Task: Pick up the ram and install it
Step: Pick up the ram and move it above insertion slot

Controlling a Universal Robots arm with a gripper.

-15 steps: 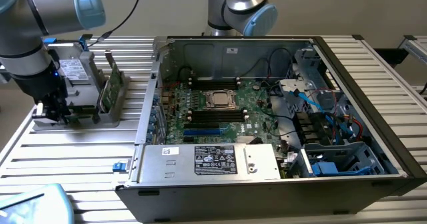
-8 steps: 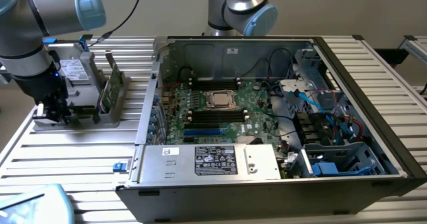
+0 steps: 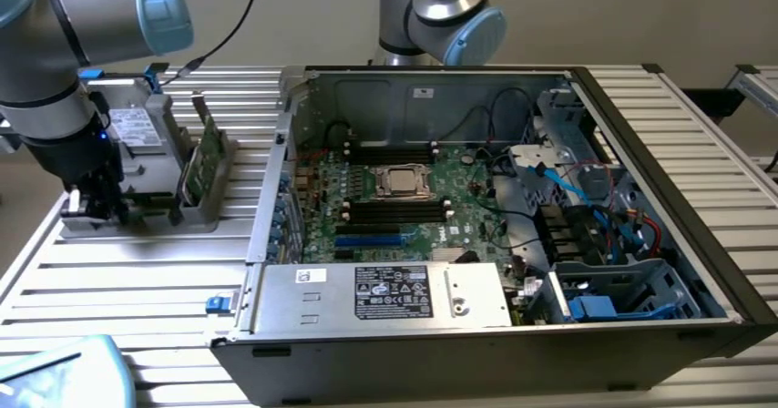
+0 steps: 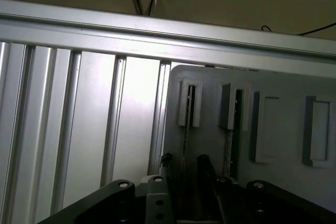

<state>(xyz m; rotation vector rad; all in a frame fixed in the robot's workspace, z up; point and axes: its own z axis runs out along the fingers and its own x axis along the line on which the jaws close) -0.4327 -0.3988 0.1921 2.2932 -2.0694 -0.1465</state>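
Pincer (image 3: 95,206) low over the grey parts rack (image 3: 152,219) on the slatted worktop (image 3: 122,280), at the exterior view's left of the open PC case (image 3: 486,344). In the wrist view the pincer (image 4: 185,163) is spread, with dark fingers (image 4: 203,163) either side of the ram (image 4: 185,139). The ram is seen edge-on as a thin strip, standing upright in a white slot guide (image 4: 188,103) of the rack (image 4: 210,80). Can't tell if the fingers touch it; it isn't lifted. A green expansion card (image 3: 209,148) and a silver hard drive (image 3: 131,127) also stand in the rack. Motherboard (image 3: 402,198) lies in the case, with its dark memory slots (image 3: 392,209) beside the CPU socket (image 3: 398,181).
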